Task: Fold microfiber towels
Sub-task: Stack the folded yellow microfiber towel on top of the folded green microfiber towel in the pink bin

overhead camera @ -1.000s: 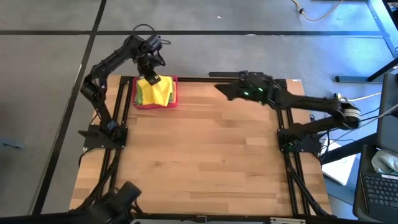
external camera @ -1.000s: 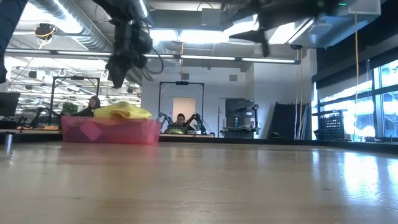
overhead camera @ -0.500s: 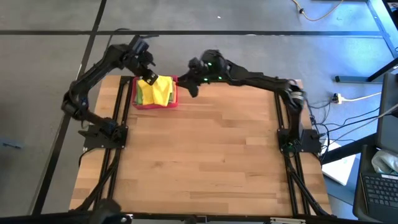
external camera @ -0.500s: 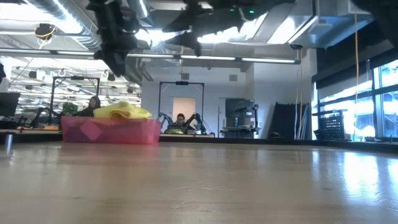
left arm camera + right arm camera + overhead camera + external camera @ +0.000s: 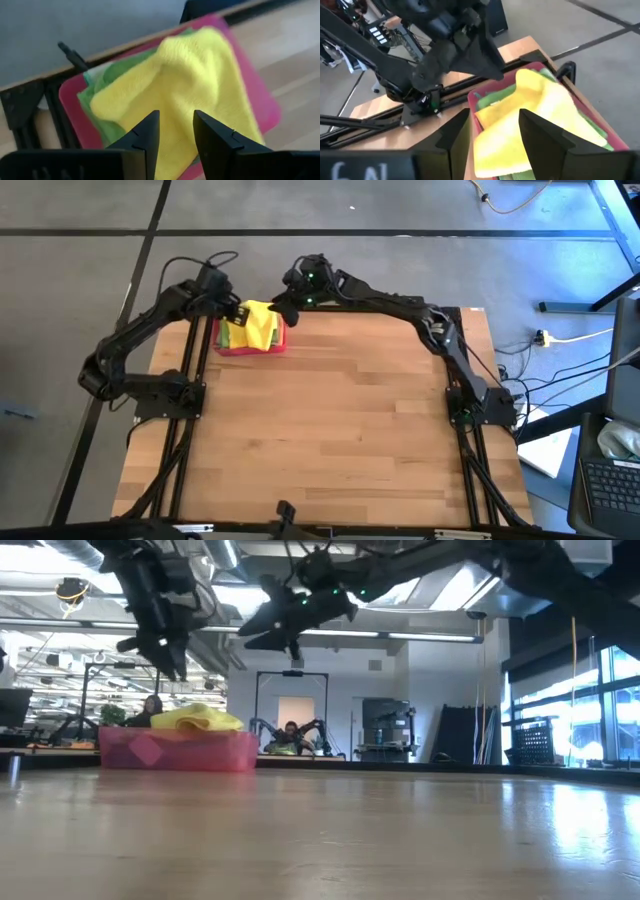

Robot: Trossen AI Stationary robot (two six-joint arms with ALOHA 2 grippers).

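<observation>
Towels (image 5: 256, 326) unmoved in tray (image 5: 232, 349); left hand (image 5: 237, 311), right hand (image 5: 281, 308), both spread, empty, now nearer.

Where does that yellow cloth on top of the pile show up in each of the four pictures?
High view: yellow towel at the table's far left corner, between both grippers.
Low view: yellow towel at left, mounded above the tray rim.
Left wrist view: yellow towel fills the centre.
Right wrist view: yellow towel at lower right.
Shared landmark: the pink-red tray beneath it.
</observation>
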